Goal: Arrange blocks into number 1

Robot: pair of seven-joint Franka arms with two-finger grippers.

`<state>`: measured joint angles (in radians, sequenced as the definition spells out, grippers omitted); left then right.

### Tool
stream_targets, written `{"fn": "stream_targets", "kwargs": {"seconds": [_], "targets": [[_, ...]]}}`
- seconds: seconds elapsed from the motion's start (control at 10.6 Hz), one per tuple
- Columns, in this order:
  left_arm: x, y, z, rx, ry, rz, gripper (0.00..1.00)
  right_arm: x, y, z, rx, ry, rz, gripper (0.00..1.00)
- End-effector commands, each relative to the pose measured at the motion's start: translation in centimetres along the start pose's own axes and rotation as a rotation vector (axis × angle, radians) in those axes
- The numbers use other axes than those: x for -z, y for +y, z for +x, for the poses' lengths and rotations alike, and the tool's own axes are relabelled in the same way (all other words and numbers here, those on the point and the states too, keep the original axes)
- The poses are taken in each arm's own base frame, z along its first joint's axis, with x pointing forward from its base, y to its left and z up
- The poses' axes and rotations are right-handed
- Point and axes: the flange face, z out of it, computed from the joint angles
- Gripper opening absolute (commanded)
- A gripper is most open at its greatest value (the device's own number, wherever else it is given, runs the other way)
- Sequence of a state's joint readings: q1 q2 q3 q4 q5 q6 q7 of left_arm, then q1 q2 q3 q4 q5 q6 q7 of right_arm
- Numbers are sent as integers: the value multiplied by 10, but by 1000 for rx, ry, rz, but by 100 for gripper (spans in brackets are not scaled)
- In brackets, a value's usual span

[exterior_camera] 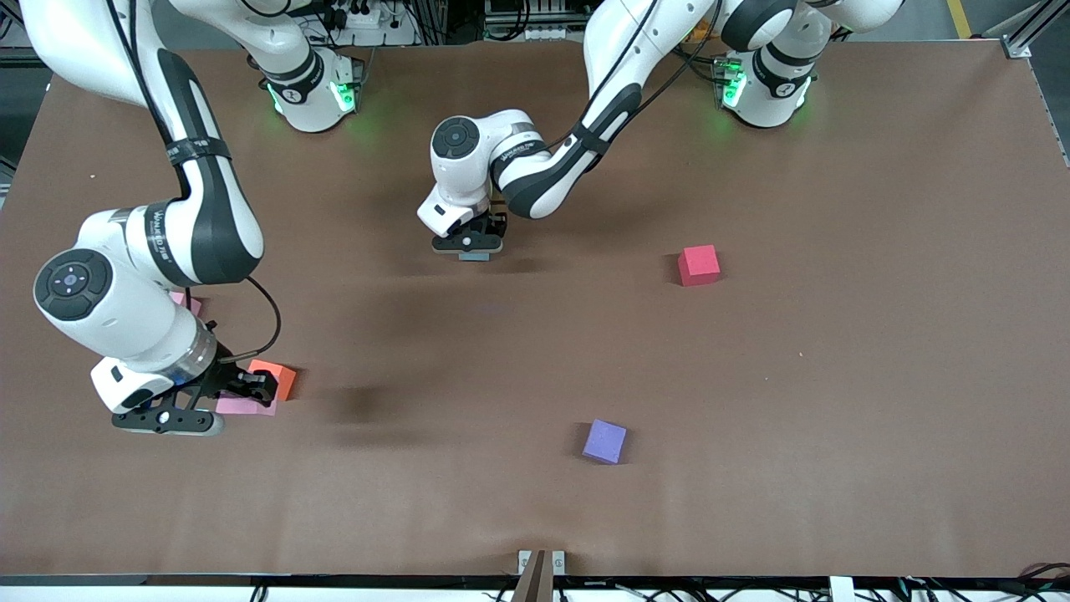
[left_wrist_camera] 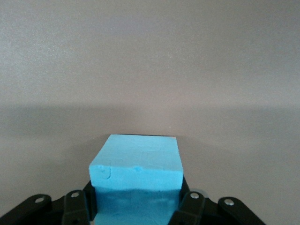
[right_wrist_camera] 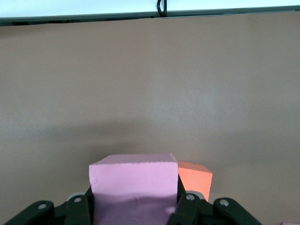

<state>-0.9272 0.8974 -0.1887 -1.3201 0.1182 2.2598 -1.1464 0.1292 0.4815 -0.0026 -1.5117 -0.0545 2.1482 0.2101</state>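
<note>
Looking over the brown table (exterior_camera: pixel 836 401), we see a wide matte sheet with long bare stretches through the middle and along the edge nearest the front camera.

We find the left gripper (exterior_camera: pixel 470 242) low over the table's middle, toward the robots' bases, its fingers (left_wrist_camera: pixel 75 208) clamped on a light blue block (left_wrist_camera: pixel 136 180). From the front only a sliver of that block shows under the hand; the left wrist view shows its soft foam face, lightly dented, with square edges, pinched on two sides.

We find the right gripper (exterior_camera: pixel 242 393) at the right arm's end of the table, its fingers (right_wrist_camera: pixel 77 211) pressed together on a pink block (right_wrist_camera: pixel 133 183), a plain foam cube with a slightly ragged top edge. An orange block (exterior_camera: pixel 274 376) shows just beside the pink one in the front view; we cannot tell if they touch. Another pink block (exterior_camera: pixel 188 303) peeks out from under the right arm, mostly hidden.

We see two cubes lying free. A red block (exterior_camera: pixel 699 265) rests toward the left arm's end, with open table all around it. A purple block (exterior_camera: pixel 604 441) lies nearer the front camera than the red one, turned slightly askew, well apart from every other cube and from both grippers.
</note>
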Motion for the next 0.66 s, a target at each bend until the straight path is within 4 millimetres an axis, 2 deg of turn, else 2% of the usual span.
{"fn": "stream_targets", "kwargs": {"seconds": [0.0, 0.28, 0.38, 0.57], "targets": [[-1, 6, -1, 9, 5, -9, 0, 7, 3, -6, -11, -9, 17, 0], [-1, 8, -4, 9, 5, -10, 0, 6, 3, -7, -14, -12, 17, 0], [0, 3, 5, 23, 15, -6, 0, 6, 3, -7, -15, -12, 17, 0], [1, 4, 8, 27, 24, -17, 0, 5, 0, -7, -19, -12, 18, 0]]}}
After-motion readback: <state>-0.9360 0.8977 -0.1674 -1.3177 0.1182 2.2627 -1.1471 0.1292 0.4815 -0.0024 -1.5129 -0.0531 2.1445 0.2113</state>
